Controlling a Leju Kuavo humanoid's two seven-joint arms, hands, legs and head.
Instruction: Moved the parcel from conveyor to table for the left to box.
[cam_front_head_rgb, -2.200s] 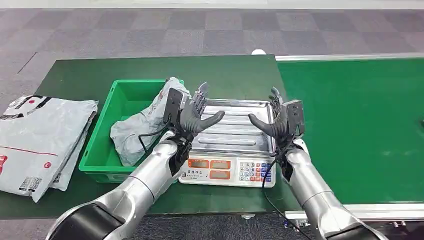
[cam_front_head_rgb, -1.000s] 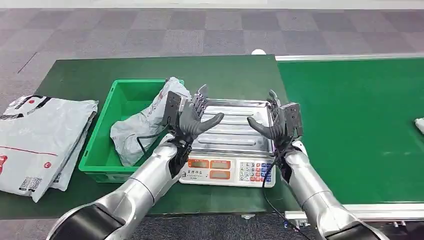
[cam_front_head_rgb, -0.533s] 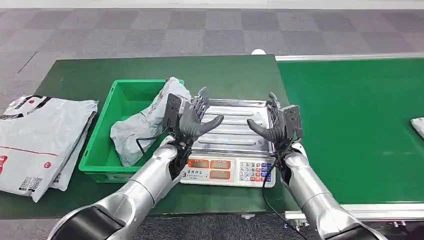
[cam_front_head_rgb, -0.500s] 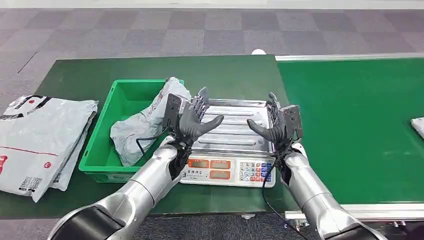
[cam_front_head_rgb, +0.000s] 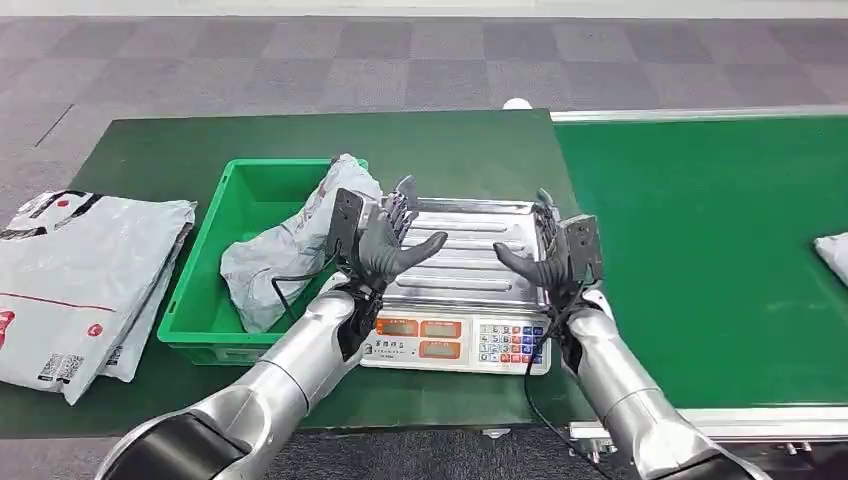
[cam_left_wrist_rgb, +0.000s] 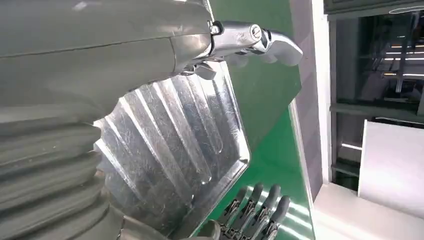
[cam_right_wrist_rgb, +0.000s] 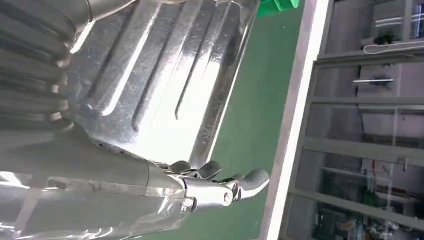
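A pale grey parcel (cam_front_head_rgb: 834, 254) lies on the green conveyor belt (cam_front_head_rgb: 700, 250) at the far right edge of the head view. Both my hands hover empty above the steel pan of a weighing scale (cam_front_head_rgb: 470, 262), palms facing each other. My left hand (cam_front_head_rgb: 385, 232) is over the pan's left side with fingers spread, and my right hand (cam_front_head_rgb: 558, 248) is over its right side, also spread. The scale pan (cam_left_wrist_rgb: 170, 150) appears in the left wrist view under my left hand (cam_left_wrist_rgb: 100, 80); the scale pan (cam_right_wrist_rgb: 165, 80) also shows below my right hand (cam_right_wrist_rgb: 125, 190).
A green bin (cam_front_head_rgb: 215, 290) with a crumpled grey bag (cam_front_head_rgb: 290, 245) in it stands left of the scale on the dark green table (cam_front_head_rgb: 180, 150). A stack of flat grey mailers (cam_front_head_rgb: 80, 280) hangs over the table's left edge. A cable (cam_front_head_rgb: 535, 390) runs from my right wrist past the scale's front.
The parcel has ridden in along the belt from the right edge, further into view. Both hands stay over the scale, barely shifted.
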